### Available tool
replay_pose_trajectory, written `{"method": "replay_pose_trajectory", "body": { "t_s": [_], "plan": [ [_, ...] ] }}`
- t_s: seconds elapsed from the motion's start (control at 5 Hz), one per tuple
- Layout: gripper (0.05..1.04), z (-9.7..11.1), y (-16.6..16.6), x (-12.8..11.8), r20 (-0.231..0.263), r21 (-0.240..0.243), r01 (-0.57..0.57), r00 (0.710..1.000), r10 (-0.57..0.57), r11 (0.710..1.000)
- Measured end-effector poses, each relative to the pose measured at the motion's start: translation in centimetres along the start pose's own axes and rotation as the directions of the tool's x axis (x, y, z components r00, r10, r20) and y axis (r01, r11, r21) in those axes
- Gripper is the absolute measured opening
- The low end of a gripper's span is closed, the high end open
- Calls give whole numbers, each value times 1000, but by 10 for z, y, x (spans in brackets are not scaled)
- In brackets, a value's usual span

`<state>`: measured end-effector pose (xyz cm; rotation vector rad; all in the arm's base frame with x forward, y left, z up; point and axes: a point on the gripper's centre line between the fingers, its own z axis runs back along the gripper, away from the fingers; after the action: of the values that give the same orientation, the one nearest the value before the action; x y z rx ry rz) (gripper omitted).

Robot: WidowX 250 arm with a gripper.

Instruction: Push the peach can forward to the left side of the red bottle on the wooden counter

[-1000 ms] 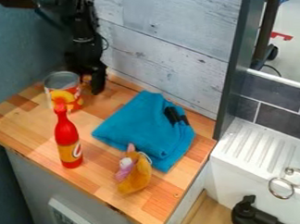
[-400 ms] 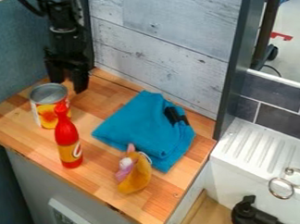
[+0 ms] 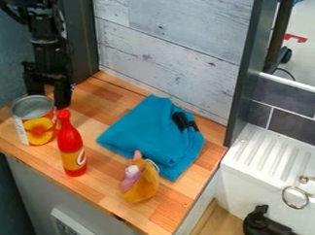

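- Pale plank wall [image 3: 169,56] is rising behind a wooden counter [image 3: 118,188], upper middle of the frame.
- Black gripper [image 3: 49,92] is hanging upper left, just behind the can [image 3: 35,129]; fingers are standing apart, seemingly gripping nothing; can't tell if touching the can.
- Can is standing upright at left, metal top showing, fruit label facing out.
- Likely stiff, hard to dent, smooth and a bit slippery; weight is depending on contents, can't tell if full. Best hold: opposite sides, below the rim.
- Red bottle [image 3: 71,148] is standing just beside the can, lower right of it; looking narrow, probably easy to tip.
- Folded blue towel [image 3: 146,133] is lying mid-frame, looking soft.
- Orange plush toy [image 3: 142,183] is sitting lower middle, near the towel's front edge.
- White ribbed sink unit [image 3: 269,155] is sitting at right, dark tiles [image 3: 293,114] running above.
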<state>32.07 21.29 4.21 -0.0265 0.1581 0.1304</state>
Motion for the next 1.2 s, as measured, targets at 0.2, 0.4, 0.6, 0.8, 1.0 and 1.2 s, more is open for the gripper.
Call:
{"method": "replay_pose_trajectory", "body": {
  "t_s": [0.2, 0.4, 0.6, 0.8, 1.0, 1.2],
  "plan": [
    [1001, -1, 4, -9, -38, -12, -10, 999, 10, 1000],
    [1001, 0, 7, -14, -61, -13, -26, 998, 25, 1000],
    [1001, 18, 7, 2, 20, -25, 10, 1000, -10, 1000],
    [1001, 46, -4, 13, 92, -18, 56, 994, -54, 998],
    [1001, 78, -42, 18, 82, -52, 159, 985, -155, 986],
    [1001, 87, -82, 10, 33, -64, 222, 975, -221, 973]
  ]
}}
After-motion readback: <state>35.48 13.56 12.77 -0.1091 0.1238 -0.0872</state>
